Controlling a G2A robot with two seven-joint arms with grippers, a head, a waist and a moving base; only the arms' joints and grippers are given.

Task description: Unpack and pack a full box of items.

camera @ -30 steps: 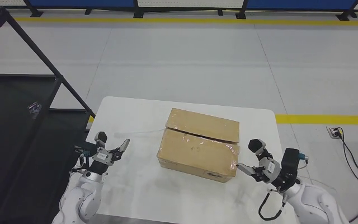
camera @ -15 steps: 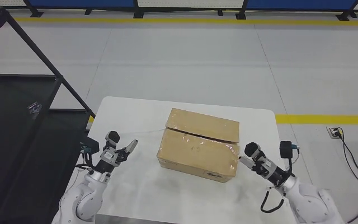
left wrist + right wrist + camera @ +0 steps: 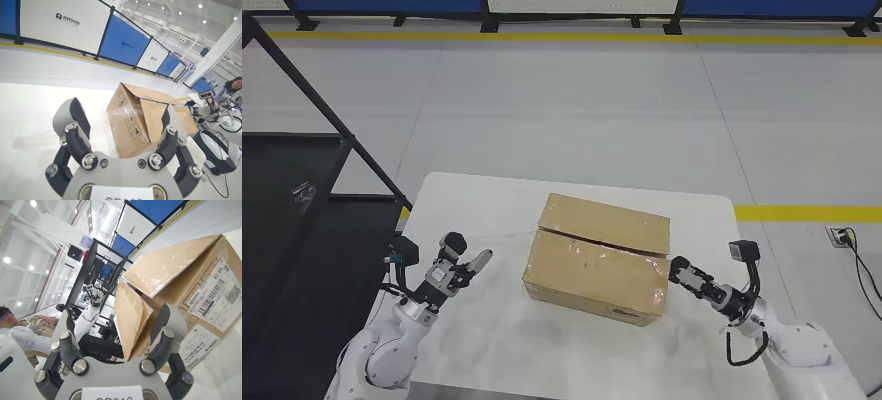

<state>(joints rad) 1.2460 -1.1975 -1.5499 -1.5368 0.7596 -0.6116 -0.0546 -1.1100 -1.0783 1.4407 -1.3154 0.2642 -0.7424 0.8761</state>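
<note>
top view is showing the cardboard box (image 3: 597, 258) sitting near the middle of the white table (image 3: 472, 200), with its long sides running roughly from 9 to 3 o'clock. its top flaps (image 3: 604, 222) are lying down and meeting along a seam. clear tape (image 3: 162, 268) is shining across them in the right wrist view. white shipping labels (image 3: 213, 294) are sticking to the short end facing 3 o'clock.

the left gripper (image 3: 474, 264) is hanging at the box's 9 o'clock, near it but apart, over bare table. in the left wrist view the left gripper (image 3: 122, 108) is pointing at the short end of the box (image 3: 151, 96), with its two fingers spread wide and nothing between them.

the right gripper (image 3: 679, 270) is sitting at the box's 3 o'clock, just beside that short end. in the right wrist view the right gripper (image 3: 116, 315) is also standing wide apart and holding nothing. a slightly lifted flap corner is showing between its fingers. whether either pad is touching the cardboard is not something the views are settling.
</note>
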